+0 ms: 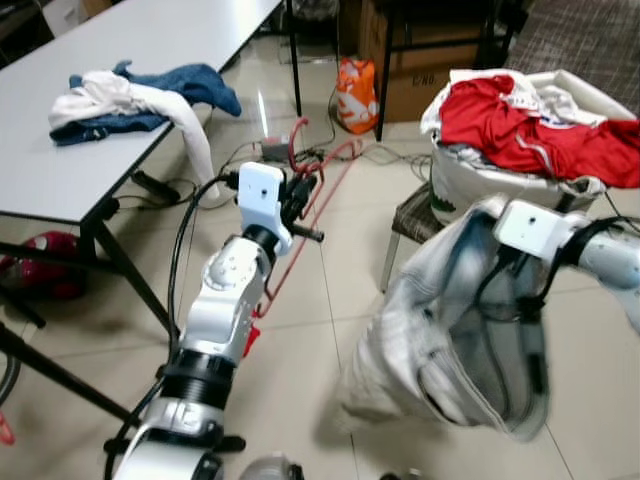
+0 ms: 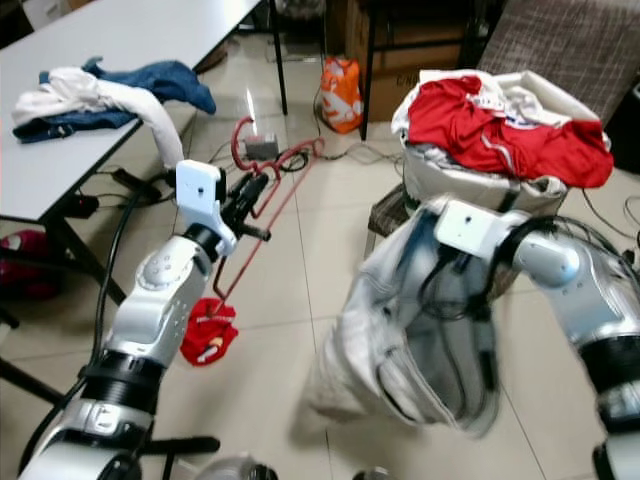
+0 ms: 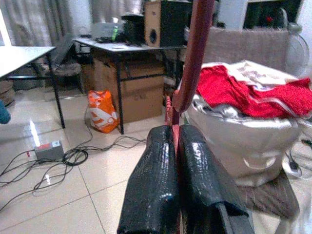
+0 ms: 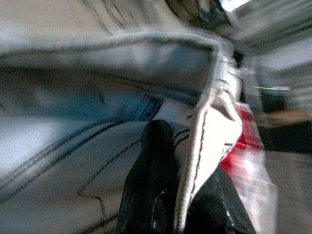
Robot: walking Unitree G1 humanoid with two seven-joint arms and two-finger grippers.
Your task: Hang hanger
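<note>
A red hanger [image 2: 268,205] slants out over the tiled floor, and my left gripper [image 1: 303,208] is shut on it. In the left wrist view the two black fingers [image 3: 151,185] press together on the hanger's red stem [image 3: 195,53], which rises beyond them. To the right a pale grey garment [image 1: 440,340] hangs in loose folds above the floor, held up by my right gripper [image 1: 520,275], which is mostly buried in the cloth. In the right wrist view that gripper [image 4: 183,195] is shut on the garment's white seamed edge [image 4: 207,122].
A white table [image 1: 60,165] at the left carries blue and white clothes [image 1: 140,95]. At the right a white basket [image 1: 470,185] piled with red clothes [image 1: 520,125] sits on a stool. Cables [image 1: 250,155], an orange bag [image 1: 355,95], boxes and a red cloth [image 2: 208,335] lie on the floor.
</note>
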